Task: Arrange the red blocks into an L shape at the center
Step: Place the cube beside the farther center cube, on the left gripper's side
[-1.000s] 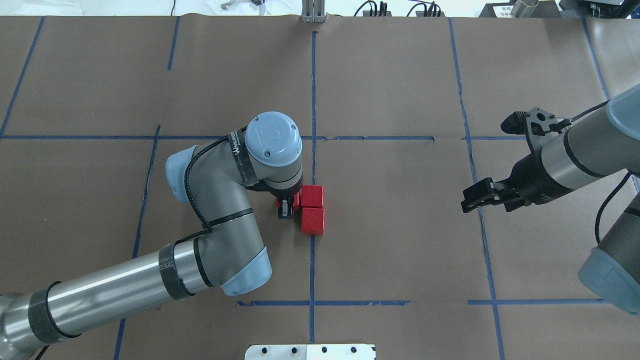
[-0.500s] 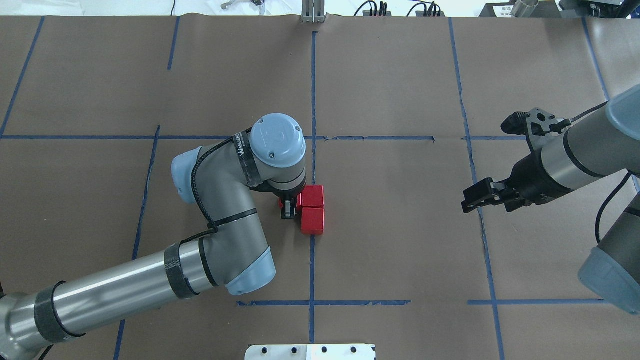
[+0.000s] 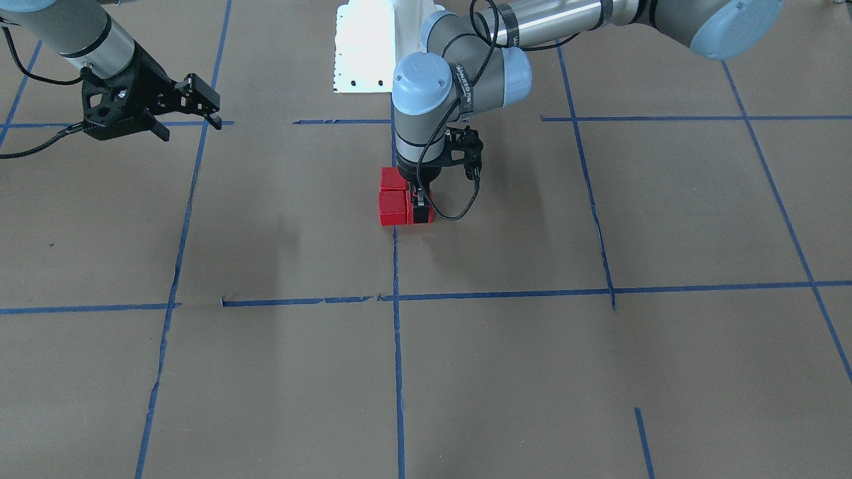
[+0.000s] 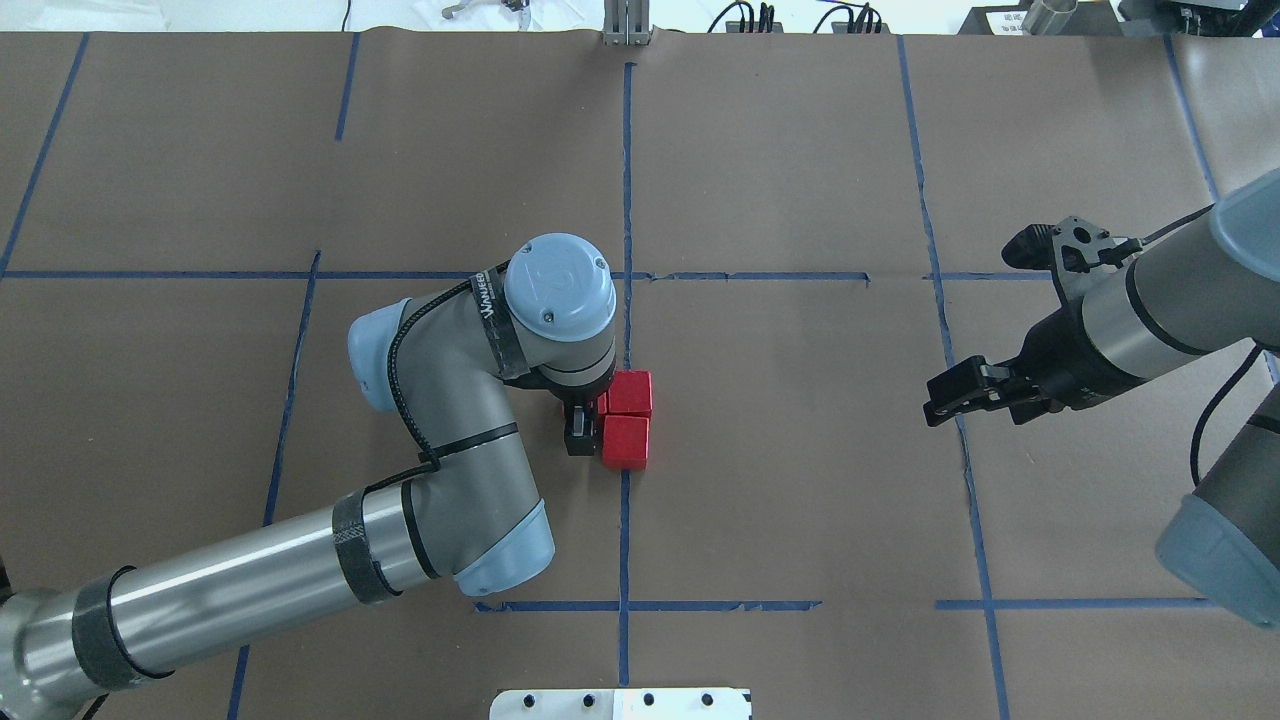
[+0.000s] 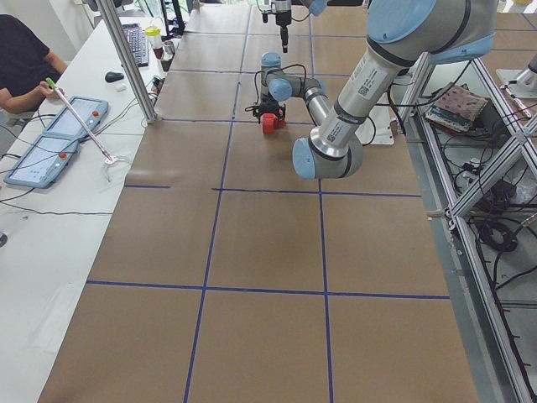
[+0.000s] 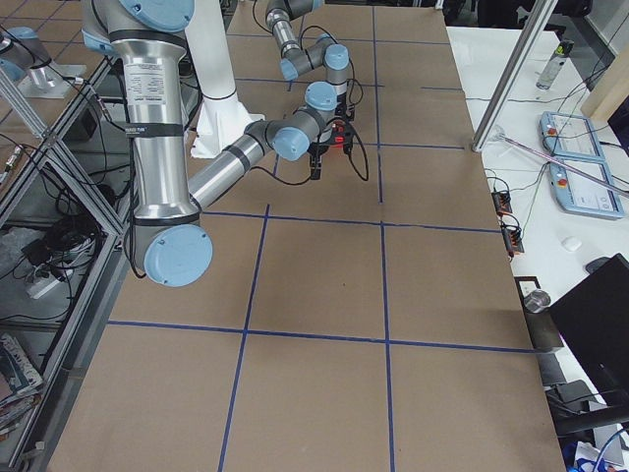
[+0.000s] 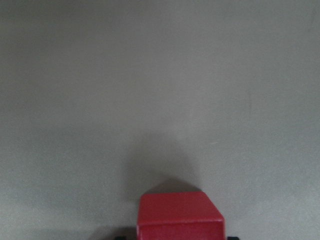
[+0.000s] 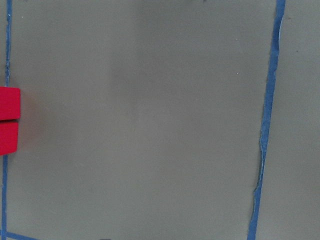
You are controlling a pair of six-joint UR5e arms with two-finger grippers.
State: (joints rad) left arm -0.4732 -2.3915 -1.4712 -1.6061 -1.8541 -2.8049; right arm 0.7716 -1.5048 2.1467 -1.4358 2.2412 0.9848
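Note:
Two red blocks (image 4: 630,393) (image 4: 625,442) lie side by side on the long blue tape line (image 4: 627,200) at the centre of the brown paper (image 4: 780,420). They also show in the front view (image 3: 393,207) (image 3: 393,178) and at the left edge of the right wrist view (image 8: 9,103). My left gripper (image 3: 421,211) is opening around the third red block (image 7: 180,215), low at the paper. That block is against the far block's left side. My wrist hides most of it from overhead. My right gripper (image 4: 935,398) is open and empty, hovering off to the right.
The white robot base (image 4: 620,703) sits at the near table edge. Blue tape lines (image 4: 760,276) cross the paper. An operator (image 5: 25,59) sits at a side desk with control panels. Metal frame posts (image 5: 126,59) stand at the table's far edge.
My left arm has moved slightly to the right and its gripper has opened wider around the red block. My right arm has barely moved.

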